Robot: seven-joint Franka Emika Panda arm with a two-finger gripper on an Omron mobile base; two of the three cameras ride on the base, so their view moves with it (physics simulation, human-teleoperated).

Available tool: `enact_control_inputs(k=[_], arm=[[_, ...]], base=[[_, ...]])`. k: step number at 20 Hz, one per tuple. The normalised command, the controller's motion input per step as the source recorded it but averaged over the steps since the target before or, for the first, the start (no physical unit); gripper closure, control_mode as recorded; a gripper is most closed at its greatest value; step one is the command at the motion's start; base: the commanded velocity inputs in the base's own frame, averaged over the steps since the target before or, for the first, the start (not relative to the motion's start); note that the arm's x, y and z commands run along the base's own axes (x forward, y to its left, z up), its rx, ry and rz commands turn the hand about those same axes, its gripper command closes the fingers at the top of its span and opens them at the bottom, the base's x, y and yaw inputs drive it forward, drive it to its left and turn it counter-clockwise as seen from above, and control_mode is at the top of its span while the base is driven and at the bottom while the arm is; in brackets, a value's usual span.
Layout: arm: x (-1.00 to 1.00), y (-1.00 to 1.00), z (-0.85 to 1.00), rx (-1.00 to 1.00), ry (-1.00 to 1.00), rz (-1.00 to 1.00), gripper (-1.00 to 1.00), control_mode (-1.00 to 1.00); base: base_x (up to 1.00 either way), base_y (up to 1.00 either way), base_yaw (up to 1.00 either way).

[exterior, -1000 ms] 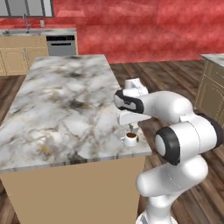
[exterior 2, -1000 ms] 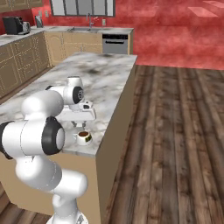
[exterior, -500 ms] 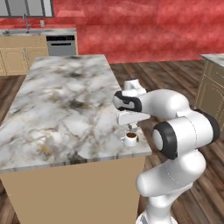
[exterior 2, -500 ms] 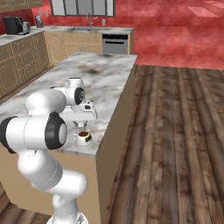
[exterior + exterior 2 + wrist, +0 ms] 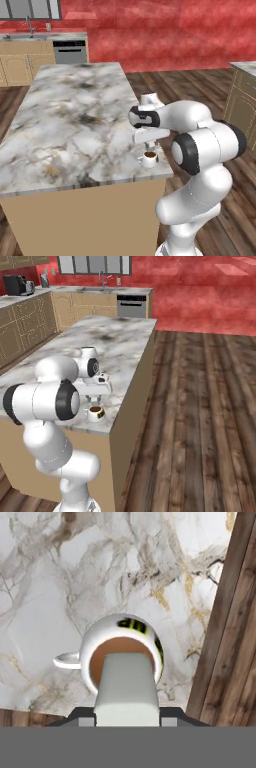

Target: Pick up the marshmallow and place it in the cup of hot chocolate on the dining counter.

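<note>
In the hand view a white marshmallow (image 5: 126, 687) sits between my two dark fingertips, and my gripper (image 5: 127, 721) is shut on it. Directly below it stands the small white cup of hot chocolate (image 5: 120, 649), handle to the left, brown liquid showing around the marshmallow. The cup (image 5: 149, 158) rests near the front right corner of the dining counter (image 5: 75, 120). My gripper (image 5: 149, 145) hangs just above the cup. From the right side the cup (image 5: 96, 413) and gripper (image 5: 96, 401) appear near the counter's (image 5: 120, 341) edge.
The counter's right edge (image 5: 220, 627) runs close beside the cup, with wooden floor (image 5: 200, 406) beyond it. Cabinets, a sink and a dishwasher (image 5: 70, 51) line the far wall. Another counter (image 5: 245, 90) stands at the right.
The elbow has shifted slightly. The gripper stays over the cup, still holding the marshmallow.
</note>
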Motion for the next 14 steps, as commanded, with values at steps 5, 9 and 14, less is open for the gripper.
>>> enact_control_inputs(k=[5,9,14], arm=[[0.1,0.0,-0.15,0.0,-0.01,0.0,1.0,-1.0],[0.0,0.0,-0.14,0.0,0.0,-0.01,1.0,-1.0],[0.0,0.0,-0.09,0.0,-0.01,-0.01,1.0,-1.0]], base=[[0.0,0.0,0.0],[0.0,0.0,0.0],[0.0,0.0,0.0]])
